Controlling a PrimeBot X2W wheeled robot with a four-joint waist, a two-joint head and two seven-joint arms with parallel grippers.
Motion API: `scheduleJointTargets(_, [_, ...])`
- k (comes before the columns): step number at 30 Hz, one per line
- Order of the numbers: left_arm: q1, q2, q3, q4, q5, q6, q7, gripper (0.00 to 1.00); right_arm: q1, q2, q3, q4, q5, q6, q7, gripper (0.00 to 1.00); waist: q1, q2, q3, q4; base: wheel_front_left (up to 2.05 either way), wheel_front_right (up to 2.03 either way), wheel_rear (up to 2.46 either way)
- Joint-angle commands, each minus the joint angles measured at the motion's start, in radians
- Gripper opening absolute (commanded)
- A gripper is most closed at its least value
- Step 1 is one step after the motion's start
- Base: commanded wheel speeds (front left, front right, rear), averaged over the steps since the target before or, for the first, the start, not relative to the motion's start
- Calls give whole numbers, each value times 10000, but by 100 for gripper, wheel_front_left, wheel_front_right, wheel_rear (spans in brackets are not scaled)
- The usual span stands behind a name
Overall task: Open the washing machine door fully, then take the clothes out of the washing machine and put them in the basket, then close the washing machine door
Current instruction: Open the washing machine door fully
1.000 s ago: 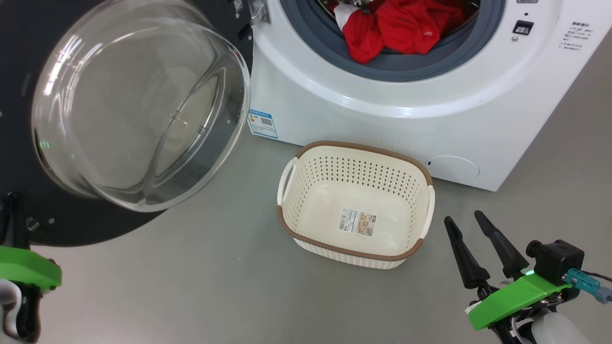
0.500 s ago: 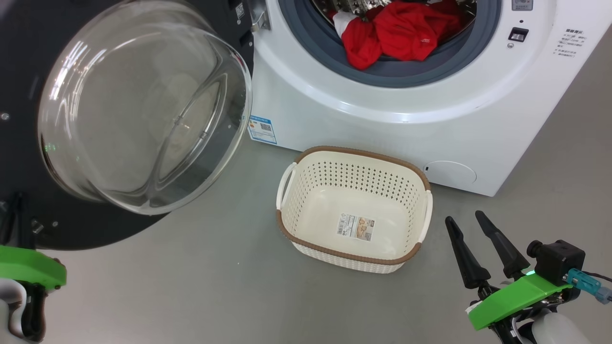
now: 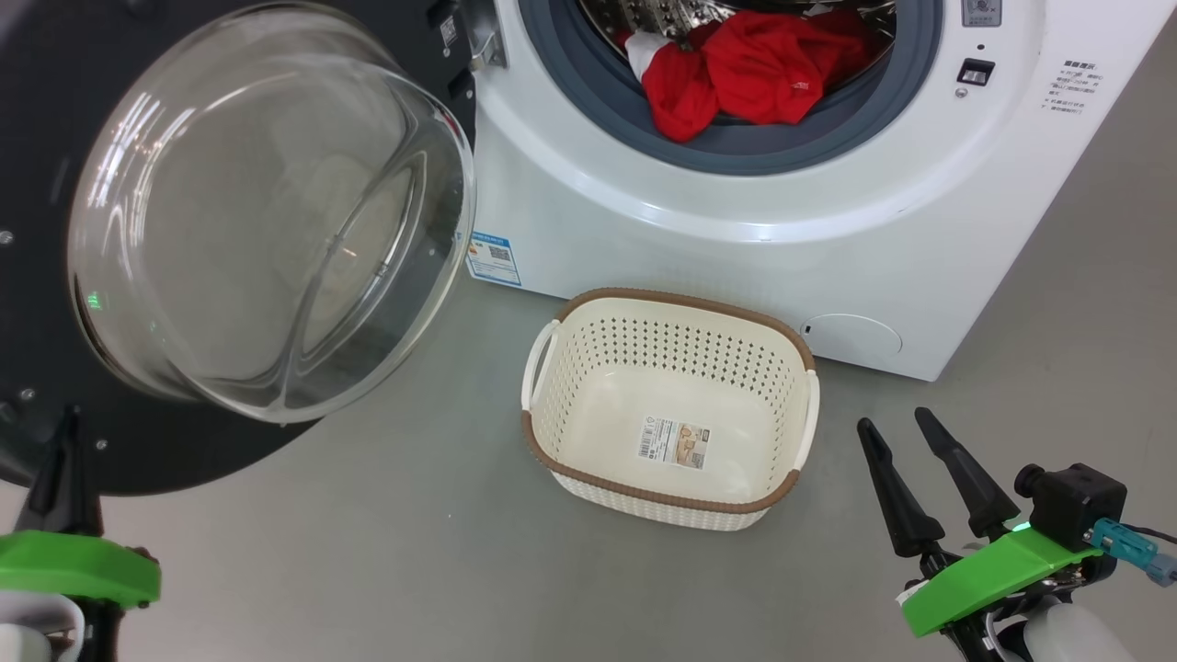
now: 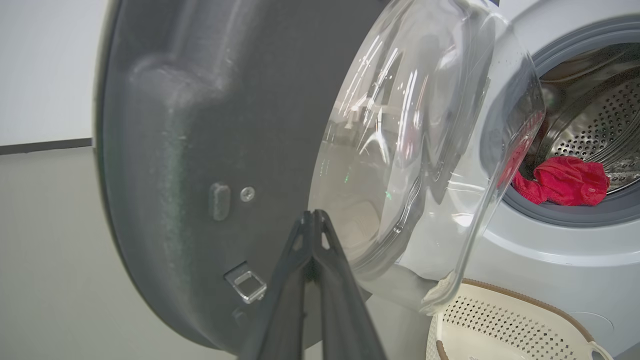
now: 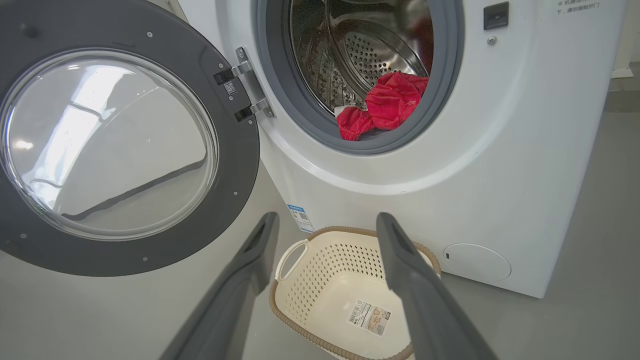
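Washing machine (image 3: pixel 736 248): white front-loader on the floor, drum mouth uncovered.
Washing machine door (image 3: pixel 239 230): swung out on the robot's left, glass bowl bulging toward the basket; it looks near full swing.
Basket (image 3: pixel 671 296): empty, on the floor just before the machine.
Clothes (image 3: pixel 754 69): red heap at the drum's front lip.
Right pincer (image 3: pixel 892 421): fingers apart, holding nothing, beside the basket.
Left pincer (image 4: pixel 313 215): fingers together, tips by the door's dark inner frame; contact unclear.
Doing it well: press on the frame, never the glass, until the door stops; then the open pincer takes the nearest fold.
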Motion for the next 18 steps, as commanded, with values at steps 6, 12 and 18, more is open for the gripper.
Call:
scheduleJointTargets(6, [504,81,232,-1235,25,240,-112,0,5,-103,179,-220,-18,29,-120,100,0,0,-89,-26,0,0,0])
scheduleJointTargets(12, [1161,-252,121,-2074,23,428,-120,100,50,-103,205,-213,-42,29,-120,100,0,0,-256,-288,0,0,0])
scheduleJointTargets(18, [1524,-434,-111,-2623,155,574,-120,100,118,-125,191,-185,-18,29,-120,100,0,0,-474,-604,0,0,0])
